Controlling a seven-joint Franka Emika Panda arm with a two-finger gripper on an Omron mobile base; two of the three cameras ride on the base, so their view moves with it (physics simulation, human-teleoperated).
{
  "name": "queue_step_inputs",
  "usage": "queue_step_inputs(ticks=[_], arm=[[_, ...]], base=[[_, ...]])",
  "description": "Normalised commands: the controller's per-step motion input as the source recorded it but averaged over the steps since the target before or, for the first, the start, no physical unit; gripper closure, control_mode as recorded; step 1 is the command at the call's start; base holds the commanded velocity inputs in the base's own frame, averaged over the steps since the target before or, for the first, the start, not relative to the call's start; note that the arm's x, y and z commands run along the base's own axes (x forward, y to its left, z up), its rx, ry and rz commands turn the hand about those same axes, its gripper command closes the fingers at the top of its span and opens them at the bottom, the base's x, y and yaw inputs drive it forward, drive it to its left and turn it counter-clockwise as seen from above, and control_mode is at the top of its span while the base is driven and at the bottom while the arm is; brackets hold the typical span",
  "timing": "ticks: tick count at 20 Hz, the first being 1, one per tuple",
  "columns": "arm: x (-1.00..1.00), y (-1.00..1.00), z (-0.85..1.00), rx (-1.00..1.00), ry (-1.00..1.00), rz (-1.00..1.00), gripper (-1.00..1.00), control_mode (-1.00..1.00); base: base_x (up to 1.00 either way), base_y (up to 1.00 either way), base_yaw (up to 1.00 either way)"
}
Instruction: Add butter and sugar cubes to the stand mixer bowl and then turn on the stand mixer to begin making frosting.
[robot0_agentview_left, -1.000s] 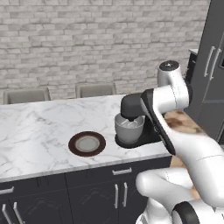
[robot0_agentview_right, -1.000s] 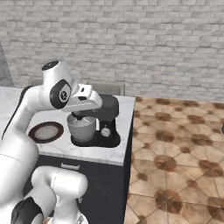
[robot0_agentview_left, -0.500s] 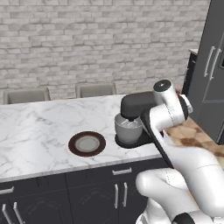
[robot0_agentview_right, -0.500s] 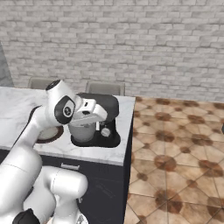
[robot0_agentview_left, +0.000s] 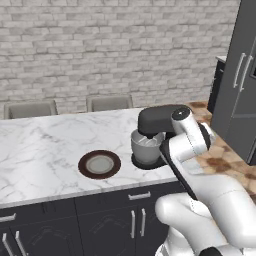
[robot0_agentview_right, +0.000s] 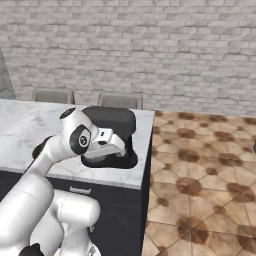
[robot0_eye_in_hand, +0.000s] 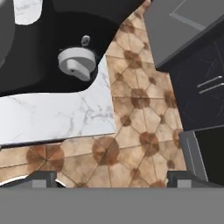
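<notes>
The black stand mixer (robot0_agentview_left: 159, 118) stands at the right end of the marble counter (robot0_agentview_left: 45, 145), with the grey metal bowl (robot0_agentview_left: 146, 147) under its head. My gripper (robot0_eye_in_hand: 111, 179) hangs open beside the mixer's end, by the counter's edge, with nothing between its fingertips (robot0_eye_in_hand: 41, 177). The hand view looks at the mixer's grey knob (robot0_eye_in_hand: 76, 64) and a small switch (robot0_eye_in_hand: 85, 40) above it on the black body. From the right base, my hand (robot0_agentview_right: 107, 144) sits in front of the mixer's base (robot0_agentview_right: 122, 161). Butter and sugar cubes are out of view; the bowl's inside is partly hidden.
A flat dark brown-rimmed plate (robot0_agentview_left: 99, 164) lies left of the bowl. Two chair backs (robot0_agentview_left: 30, 108) stand behind the counter. Tall dark cabinets (robot0_agentview_left: 241, 75) rise at the right. Tiled floor (robot0_agentview_right: 200, 175) lies beyond the counter's corner (robot0_eye_in_hand: 103, 118).
My arm has swung down and to the right, carrying the hand from over the bowl to the mixer's end by the counter's edge. The mixer and plate have stayed put.
</notes>
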Motion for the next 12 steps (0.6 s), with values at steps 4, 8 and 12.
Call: queue_step_inputs(ticks=[4, 8, 12], arm=[[0.42, 0.0, -0.41, 0.0, 0.05, 0.0, -1.0, -1.0], [0.42, 0.0, -0.37, 0.0, 0.03, 0.0, -1.0, -1.0], [0.21, 0.0, -0.17, 0.0, 0.0, 0.01, -1.0, -1.0]], base=[[0.0, 0.0, 0.0], [0.0, 0.0, 0.0], [0.0, 0.0, 0.0]])
